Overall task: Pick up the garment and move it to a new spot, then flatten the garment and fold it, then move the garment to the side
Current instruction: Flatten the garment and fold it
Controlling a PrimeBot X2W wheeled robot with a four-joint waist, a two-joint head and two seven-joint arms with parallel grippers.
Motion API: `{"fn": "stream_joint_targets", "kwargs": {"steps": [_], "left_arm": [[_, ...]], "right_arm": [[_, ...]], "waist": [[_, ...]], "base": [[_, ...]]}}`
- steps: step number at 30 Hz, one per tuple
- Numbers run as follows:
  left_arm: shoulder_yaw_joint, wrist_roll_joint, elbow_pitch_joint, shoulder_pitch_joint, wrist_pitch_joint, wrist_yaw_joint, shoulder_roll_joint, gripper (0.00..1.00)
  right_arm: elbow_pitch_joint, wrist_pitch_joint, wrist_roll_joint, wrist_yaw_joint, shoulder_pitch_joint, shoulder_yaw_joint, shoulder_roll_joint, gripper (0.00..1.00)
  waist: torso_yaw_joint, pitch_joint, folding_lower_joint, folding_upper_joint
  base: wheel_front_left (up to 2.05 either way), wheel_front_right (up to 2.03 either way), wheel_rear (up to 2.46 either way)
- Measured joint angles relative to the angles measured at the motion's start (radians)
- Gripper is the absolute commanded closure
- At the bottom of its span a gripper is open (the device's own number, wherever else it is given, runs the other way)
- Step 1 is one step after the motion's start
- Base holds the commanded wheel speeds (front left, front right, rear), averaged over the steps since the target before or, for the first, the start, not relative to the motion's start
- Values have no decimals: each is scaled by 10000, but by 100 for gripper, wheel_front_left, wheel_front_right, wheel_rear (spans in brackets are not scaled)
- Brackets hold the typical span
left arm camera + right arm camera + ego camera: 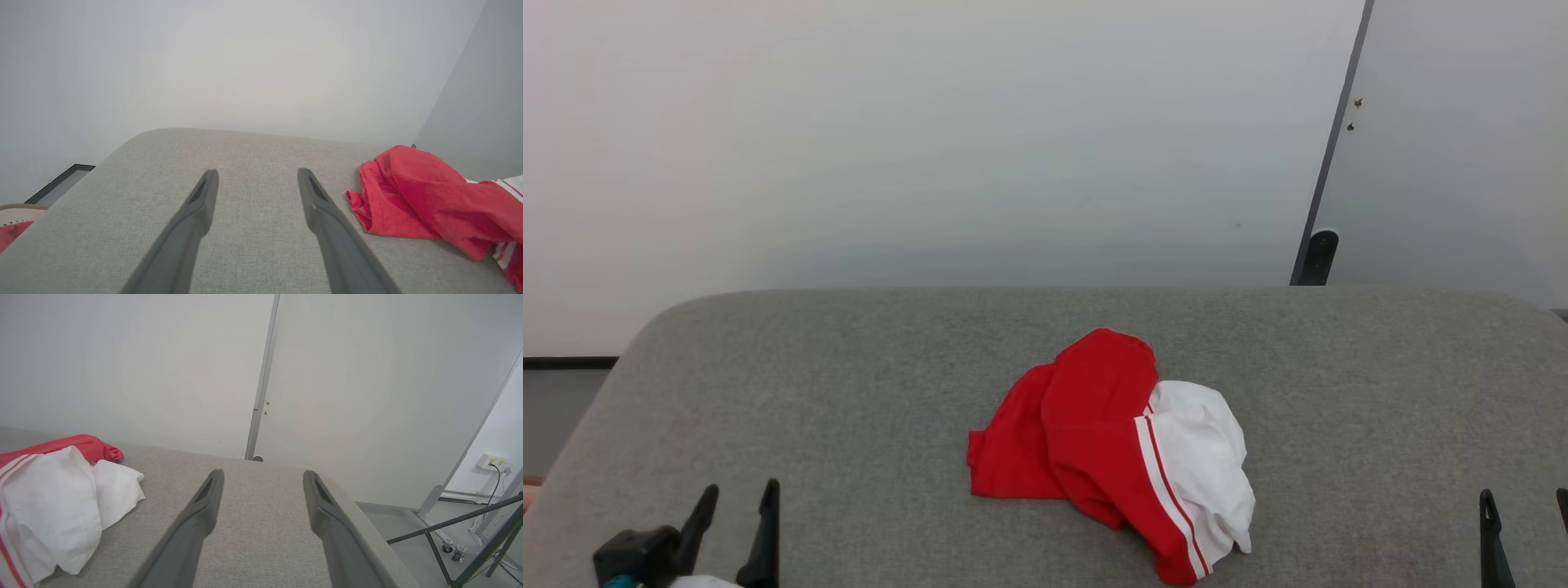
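Near the middle of the grey surface (849,392), a little toward my right, the garment (1111,457) lies in a crumpled heap. Its red body is bunched on the left. A white sleeve with red-and-white striped trim is folded over on the right, and no lettering is showing. My left fingers (768,523) are at the near left corner, spread wide and holding nothing, well apart from the cloth. In the left wrist view its red edge lies off to the right of them. My right fingers (1490,531) are at the near right edge, also spread and empty, with the white sleeve off to their left. A pale wall (931,147) stands behind.
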Motion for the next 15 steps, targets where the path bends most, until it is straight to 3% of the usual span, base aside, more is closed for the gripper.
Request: {"fn": "stream_joint_targets", "kwargs": {"steps": [9, 15], "left_arm": [[-416, -84, -650, -437, 717, -240, -25, 0], [-800, -573, -1221, -1169, 1983, -757, 15, 0]], "right_arm": [[65, 0, -12, 0, -144, -336, -194, 0], [-105, 77, -21, 0, -136, -111, -109, 0]], "waist": [[-463, 139, 0, 0], [-1063, 300, 0, 0]], "base": [[0, 0, 0], [0, 0, 0]]}}
